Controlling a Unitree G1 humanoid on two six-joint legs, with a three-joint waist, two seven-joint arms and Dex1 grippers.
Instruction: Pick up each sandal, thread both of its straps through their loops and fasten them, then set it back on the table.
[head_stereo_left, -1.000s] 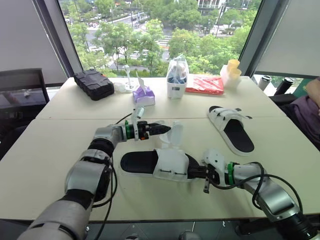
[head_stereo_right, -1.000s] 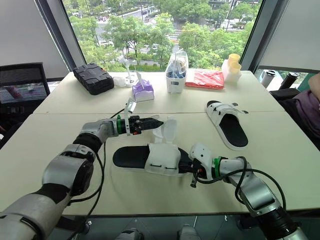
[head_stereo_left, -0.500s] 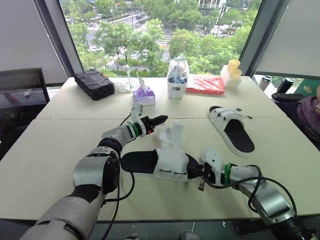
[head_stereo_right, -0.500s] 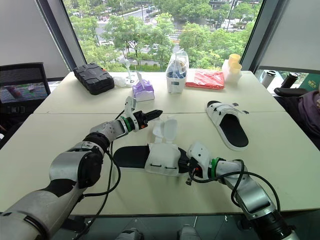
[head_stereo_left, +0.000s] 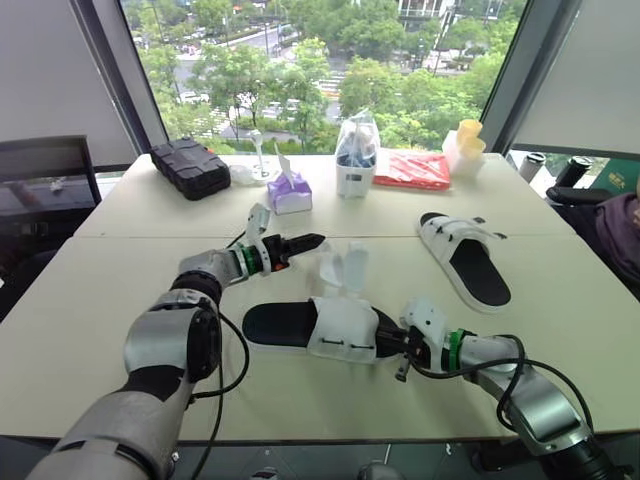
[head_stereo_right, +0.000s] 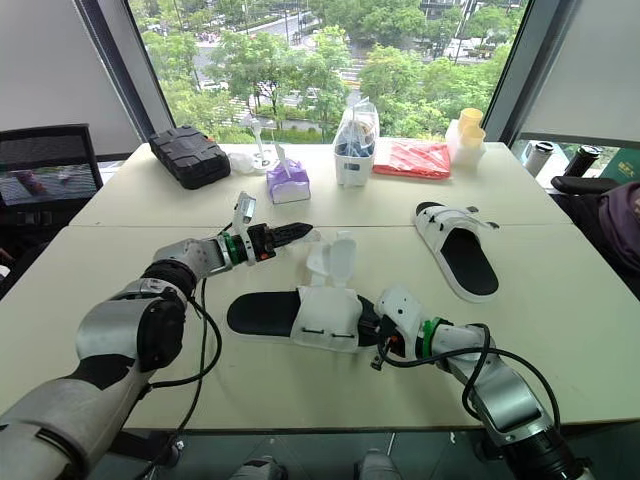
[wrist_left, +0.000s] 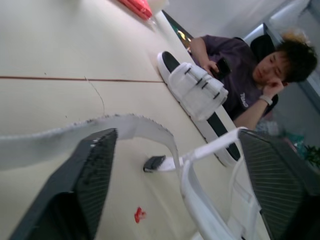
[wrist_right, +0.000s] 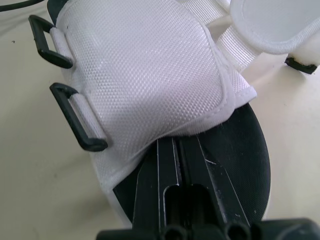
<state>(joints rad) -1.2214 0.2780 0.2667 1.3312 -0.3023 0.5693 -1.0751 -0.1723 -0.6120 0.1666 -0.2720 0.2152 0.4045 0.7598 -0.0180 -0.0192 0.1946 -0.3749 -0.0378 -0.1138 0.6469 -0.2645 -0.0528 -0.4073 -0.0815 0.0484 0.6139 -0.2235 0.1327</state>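
Unstrapped sandal flat on desk; right pincer at its right end, fingers together, tips hidden under its upper; left pincer behind it, fingers apart beside its raised strap.

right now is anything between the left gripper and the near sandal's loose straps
Nothing visible: only bare table lies between the open left gripper and the loose straps standing up from the near sandal.

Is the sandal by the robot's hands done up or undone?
Undone: the sandal's straps stick up loose, and its black loops are empty.
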